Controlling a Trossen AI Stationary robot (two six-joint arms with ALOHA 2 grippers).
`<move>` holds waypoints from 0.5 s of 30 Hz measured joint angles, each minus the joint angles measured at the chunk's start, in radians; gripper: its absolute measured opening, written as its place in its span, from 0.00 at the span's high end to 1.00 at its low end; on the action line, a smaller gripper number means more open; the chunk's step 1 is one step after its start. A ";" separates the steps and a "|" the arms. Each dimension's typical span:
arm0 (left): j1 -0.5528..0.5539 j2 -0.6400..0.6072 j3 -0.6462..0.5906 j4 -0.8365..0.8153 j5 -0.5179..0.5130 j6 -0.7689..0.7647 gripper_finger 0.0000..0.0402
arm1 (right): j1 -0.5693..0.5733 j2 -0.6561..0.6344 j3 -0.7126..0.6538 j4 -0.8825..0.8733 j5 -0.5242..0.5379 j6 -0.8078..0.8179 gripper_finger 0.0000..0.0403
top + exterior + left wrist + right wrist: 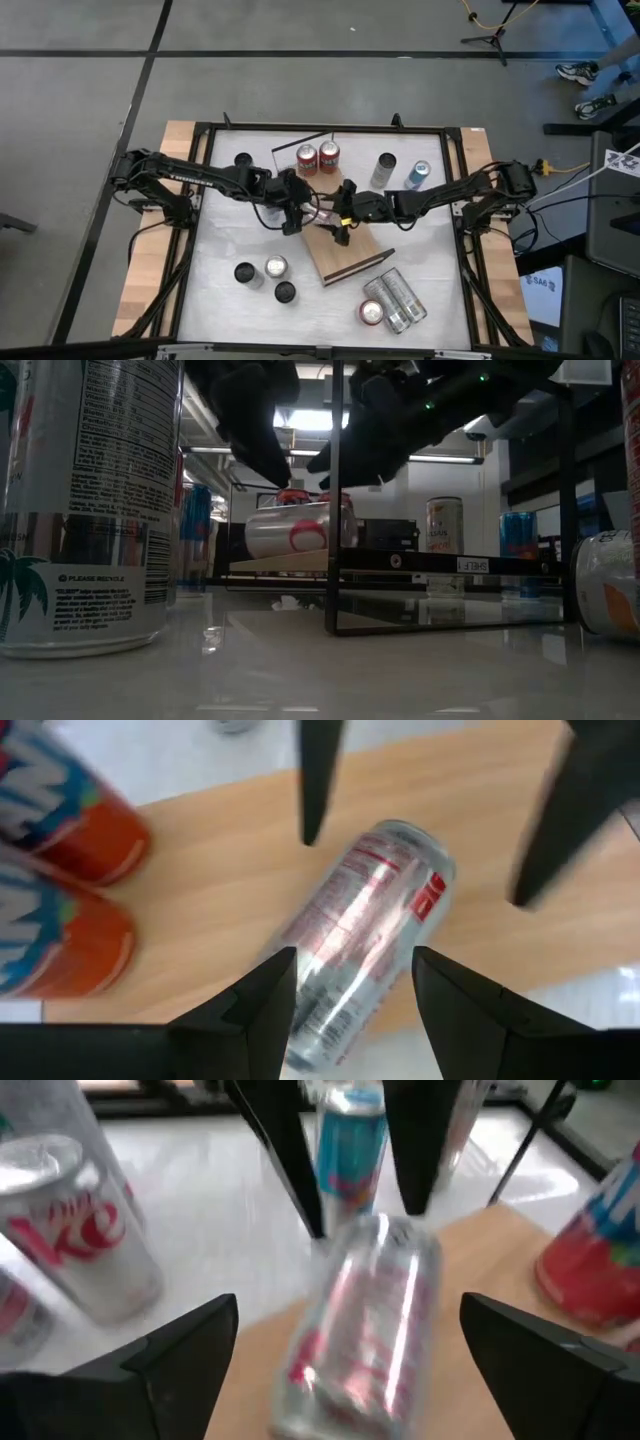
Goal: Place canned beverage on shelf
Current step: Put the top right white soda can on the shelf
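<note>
- A silver can (365,935) with red print is seen lying on its side on the shelf (215,915), its length running across the board.
- The shelf, a long light-brown wooden board with dark edges, is set at a slant on the desk (225,240).
- Two red cans (318,157) are stood upright, side by side, at the shelf's far end.

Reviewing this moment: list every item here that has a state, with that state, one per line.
Silver can: lying on its side on the shelf, held by neither gripper.
Shelf: flat board on the table, holding cans.
Two red cans: upright, at the shelf's far end.
Left gripper: open, straddling the silver can.
Right gripper: open, over the same can.
Cans at the table's near right: two lying on their sides, one upright.
</note>
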 joint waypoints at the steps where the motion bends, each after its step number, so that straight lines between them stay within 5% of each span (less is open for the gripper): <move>1: -0.003 0.006 0.000 0.001 0.007 0.019 0.52 | 0.000 0.000 0.000 -0.012 0.001 0.000 0.07; 10: -0.035 0.135 0.006 0.022 -0.010 0.137 0.52 | -0.002 0.000 0.000 -0.053 0.017 0.000 0.07; 15: -0.036 0.135 0.003 0.045 -0.017 0.137 0.52 | -0.002 0.000 0.000 -0.077 -0.065 -0.006 0.07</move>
